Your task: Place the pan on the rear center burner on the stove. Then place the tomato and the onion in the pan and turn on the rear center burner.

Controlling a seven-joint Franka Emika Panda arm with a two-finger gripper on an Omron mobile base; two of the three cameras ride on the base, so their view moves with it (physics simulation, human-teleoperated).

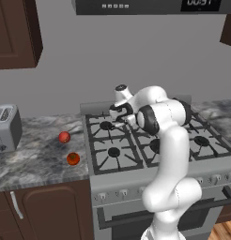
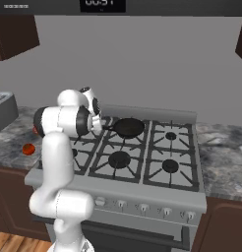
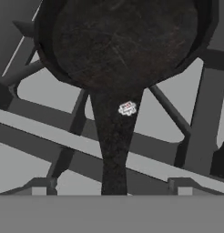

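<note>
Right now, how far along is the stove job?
Done: the pan sits on the rear center burner's grate. In hand: nothing; the arm is beside the pan's handle. Left: the tomato and onion are on the counter, and the burner is unlit.

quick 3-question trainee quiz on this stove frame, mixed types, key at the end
1. True or false: the pan sits on the stove's rear center grate.
2. Where are the tomato and onion? A) in the pan B) on the counter left of the stove C) on the toaster
3. Which is nearer the stove's front edge, tomato or onion?

Key: 1 true; 2 B; 3 tomato
</note>
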